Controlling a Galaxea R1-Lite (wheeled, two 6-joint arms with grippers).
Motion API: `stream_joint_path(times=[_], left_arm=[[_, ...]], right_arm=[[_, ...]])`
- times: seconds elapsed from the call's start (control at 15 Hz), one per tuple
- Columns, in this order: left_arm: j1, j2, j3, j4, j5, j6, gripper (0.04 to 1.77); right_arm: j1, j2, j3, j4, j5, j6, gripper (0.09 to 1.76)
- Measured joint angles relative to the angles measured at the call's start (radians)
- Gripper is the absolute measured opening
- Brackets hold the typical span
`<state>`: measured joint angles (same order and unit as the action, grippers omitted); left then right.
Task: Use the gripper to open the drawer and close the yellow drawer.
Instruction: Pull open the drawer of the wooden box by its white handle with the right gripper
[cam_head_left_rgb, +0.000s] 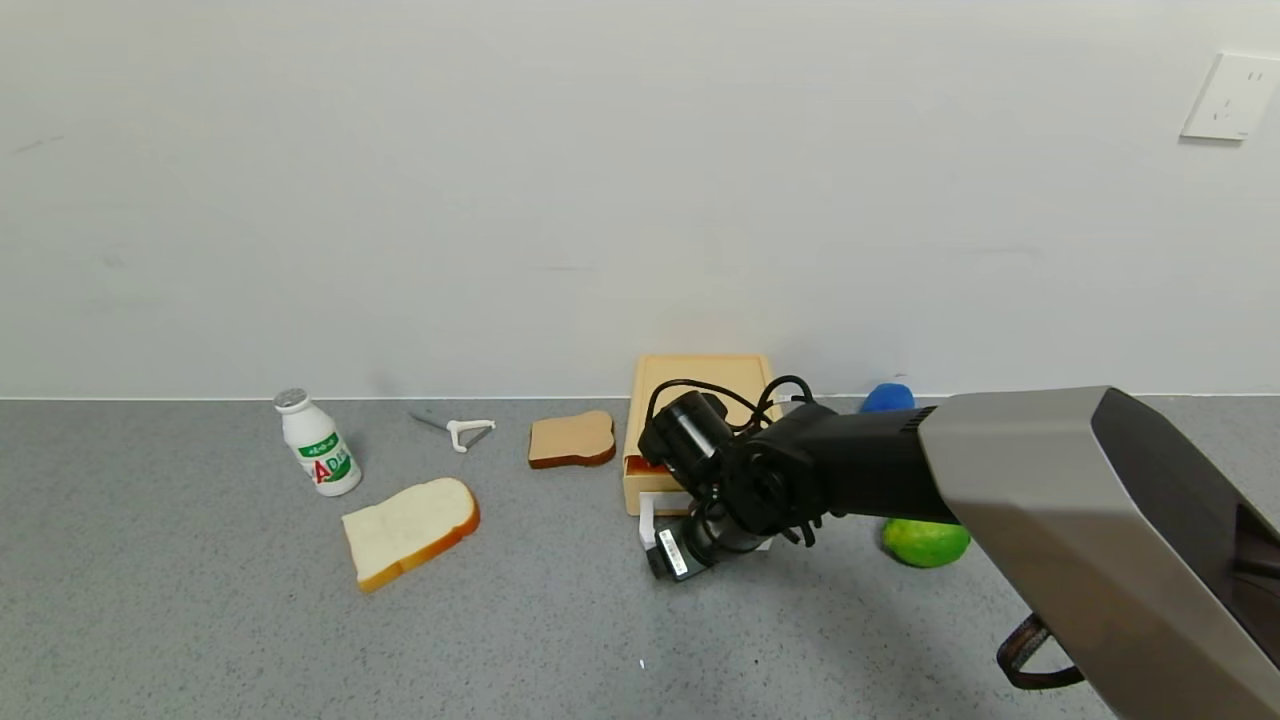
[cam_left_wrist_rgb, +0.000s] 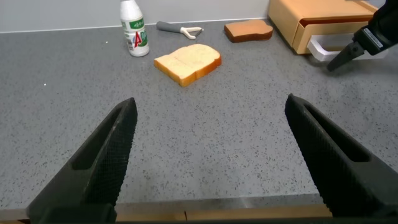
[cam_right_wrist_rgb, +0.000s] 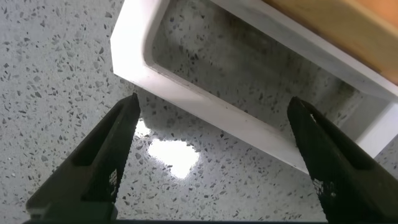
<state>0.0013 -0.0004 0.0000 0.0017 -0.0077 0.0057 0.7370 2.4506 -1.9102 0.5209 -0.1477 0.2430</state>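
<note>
- A white bottle (cam_head_left_rgb: 317, 442) is standing far to the gripper's left.
- A peeler (cam_head_left_rgb: 458, 431) is lying beyond the white bread slice (cam_head_left_rgb: 409, 529) (cam_head_left_rgb: 571, 439).
- A green fruit (cam_head_left_rgb: 925, 541) is sitting right, a blue object (cam_head_left_rgb: 886, 398) peeking behind.

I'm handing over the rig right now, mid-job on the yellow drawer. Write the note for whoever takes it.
Right gripper: open, hovering just in front of the white loop handle, not gripping it.
Left gripper: open, parked over the bare countertop, away from the work.
The drawer stands by the wall, between the brown toast slice and the green fruit. Its tray looks pulled out slightly, with a gap showing at the front.
Done: approach to the handle; possibly a partial pull.
Left: hook the handle, pull the tray fully out, then push it shut.
</note>
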Motion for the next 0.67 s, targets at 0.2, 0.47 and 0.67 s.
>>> stream_joint_path(times=[0.2,0.47,0.67], left_arm=[[0.0,0.0,0.0,0.0,0.0,0.0,1.72],[0.0,0.0,0.0,0.0,0.0,0.0,1.72],[0.0,0.0,0.0,0.0,0.0,0.0,1.72]], right_arm=[[0.009,-0.006,0.002,0.041,0.001,0.041,1.71],[0.023,-0.021,0.013,0.067,-0.009,0.079,1.71],[0.037,-0.025,0.022,0.076,-0.035,0.105,1.71]])
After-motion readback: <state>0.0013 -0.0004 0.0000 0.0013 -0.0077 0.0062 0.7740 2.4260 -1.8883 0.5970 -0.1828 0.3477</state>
